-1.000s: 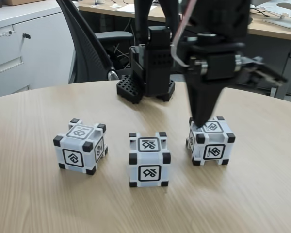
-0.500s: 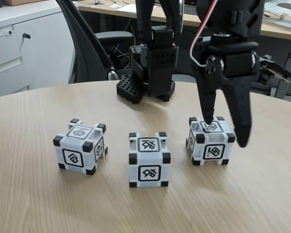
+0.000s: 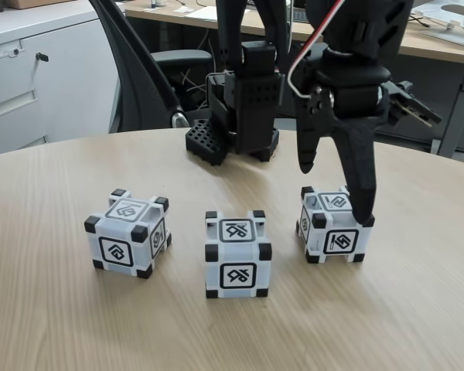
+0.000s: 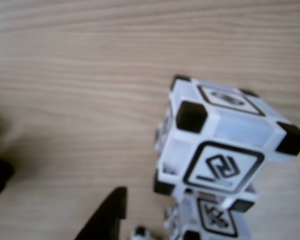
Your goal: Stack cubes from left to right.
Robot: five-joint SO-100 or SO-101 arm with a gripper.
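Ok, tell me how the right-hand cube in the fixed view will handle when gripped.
The right cube looks like rigid plastic, so it likely won't flex between the fingers. Its smooth faces may be a bit slippery. It sits flat on the table, so tipping or rolling seems unlikely.

Three cubes on the table [image 3: 46,309]: one [image 3: 128,233], another [image 3: 237,253], a third [image 3: 335,225]. One claw [image 3: 336,192]. One chair [image 3: 143,69].

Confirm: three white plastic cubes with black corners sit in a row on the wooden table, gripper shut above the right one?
Not quite: the gripper is open, not shut; the fixed view shows its fingers spread above the right white plastic cube with black corners. All three cubes do sit unstacked in a row on the wooden table.
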